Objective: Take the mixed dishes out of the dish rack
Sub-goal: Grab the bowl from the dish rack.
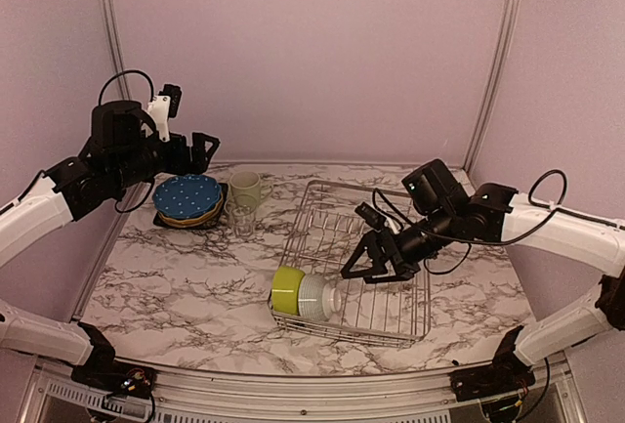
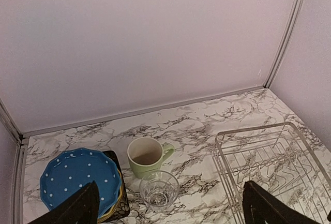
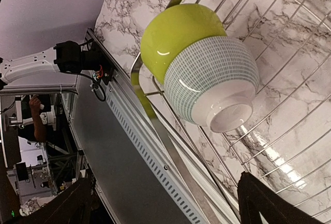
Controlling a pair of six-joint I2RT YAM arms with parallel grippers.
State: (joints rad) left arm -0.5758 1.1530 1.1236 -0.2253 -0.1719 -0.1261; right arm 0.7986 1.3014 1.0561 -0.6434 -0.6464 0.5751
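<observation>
The dish rack [image 1: 376, 247] stands right of centre. A lime-green bowl [image 1: 286, 289] and a white ribbed bowl [image 1: 314, 298] lie nested on their sides in its near left corner, also in the right wrist view: green [image 3: 176, 32], white [image 3: 217, 84]. My right gripper [image 1: 376, 274] hovers open and empty over the rack, right of the bowls. At back left a blue dotted plate [image 1: 187, 197] tops a stack with an orange rim and a black plate [image 2: 121, 203] below. The pale green mug [image 1: 246, 189] and clear glass [image 1: 242, 219] stand beside it. My left gripper [image 1: 205, 152] is open, raised above the stack.
The rack's wire floor [image 3: 295, 125] is bare apart from the bowls. The table's near edge and a metal rail [image 3: 145, 146] run just beyond the bowls. Purple walls close the back and sides. The marble tabletop [image 1: 186, 276] spreads left of the rack.
</observation>
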